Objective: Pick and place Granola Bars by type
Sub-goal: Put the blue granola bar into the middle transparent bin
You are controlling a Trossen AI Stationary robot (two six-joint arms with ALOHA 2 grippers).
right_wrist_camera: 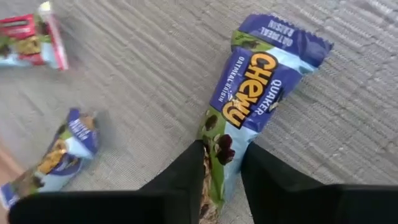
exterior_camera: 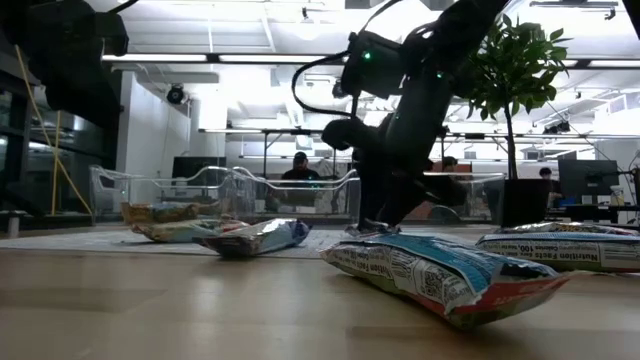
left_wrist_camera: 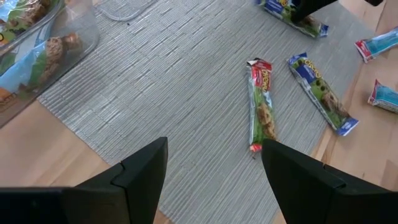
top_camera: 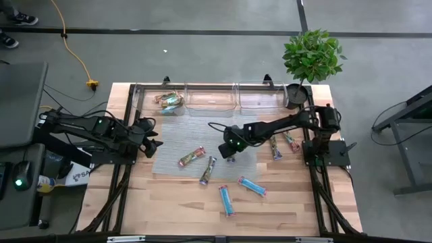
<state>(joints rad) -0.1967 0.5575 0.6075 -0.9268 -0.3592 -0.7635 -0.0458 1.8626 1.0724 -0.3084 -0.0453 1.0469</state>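
Wrapped granola bars lie flat on the grey mat and the wood. A tan-green bar with red ends [top_camera: 191, 156] and a purple-blue one [top_camera: 208, 170] are on the mat. Two light blue ones [top_camera: 226, 199] [top_camera: 251, 185] rest on the wood, and two more bars [top_camera: 275, 147] lie near the right arm. My right gripper [top_camera: 229, 150] [right_wrist_camera: 222, 152] is down at the mat's middle, shut on a purple-blue Chewy bar [right_wrist_camera: 255, 81]. My left gripper [top_camera: 154, 145] [left_wrist_camera: 214, 143] hovers open over the mat's left edge. My right gripper pinches the Chewy bar between its two fingers [right_wrist_camera: 189, 171] around the middle, coming from above and pointing down, in line with the bar's length. The rest of the bar stretches away from the fingers and looks to be lying flat on the mat.
Three clear bins stand in a row along the table's far edge. The left bin [top_camera: 170, 101] holds some tan-green bars; the other two [top_camera: 210, 98] [top_camera: 260, 98] show nothing inside. A potted plant [top_camera: 310, 57] stands at the far right corner. Bare wood lies along the near edge.
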